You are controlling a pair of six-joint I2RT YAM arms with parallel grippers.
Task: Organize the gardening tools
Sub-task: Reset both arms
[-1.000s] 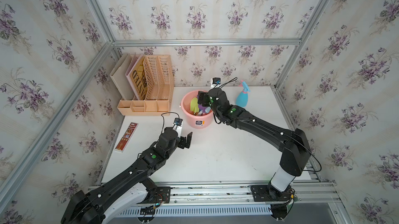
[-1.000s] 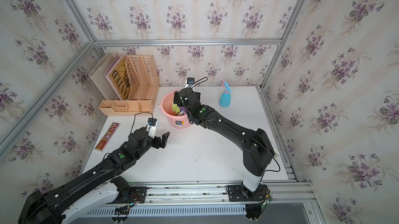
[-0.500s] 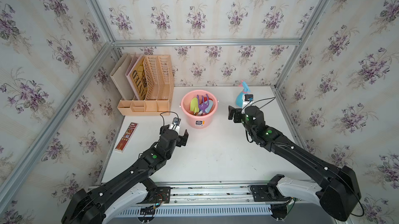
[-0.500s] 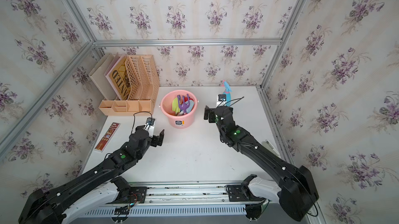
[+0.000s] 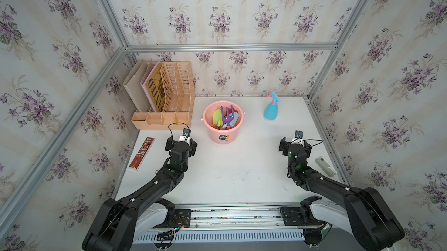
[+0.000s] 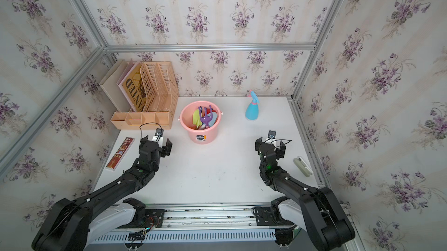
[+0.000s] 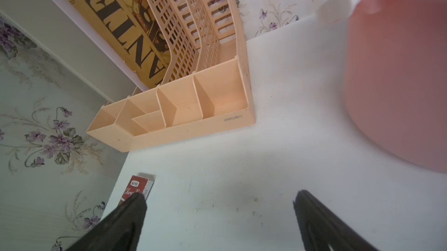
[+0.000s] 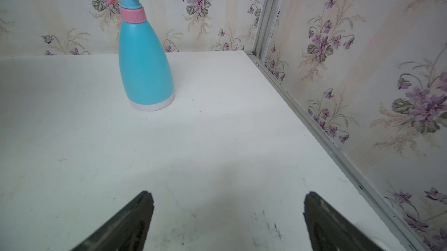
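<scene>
My left claw (image 5: pixel 181 141) and right claw (image 5: pixel 295 142) hang released and empty, I reckon because the small plastic trowels and forks (image 5: pixel 226 117) already stand inside the round pink plastic bucket (image 5: pixel 223 133).

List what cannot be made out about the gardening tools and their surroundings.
- Tools in the pink bucket: lower ends hidden by its wall in both top views; exact count unclear behind the purple fork.
- Left wrist view: the bucket is blurred and cut by the picture's edge; contents unseen.
- Right wrist view: spray bottle nozzle cut by the picture's edge.
- Pale object: too small in both top views to identify.
</scene>
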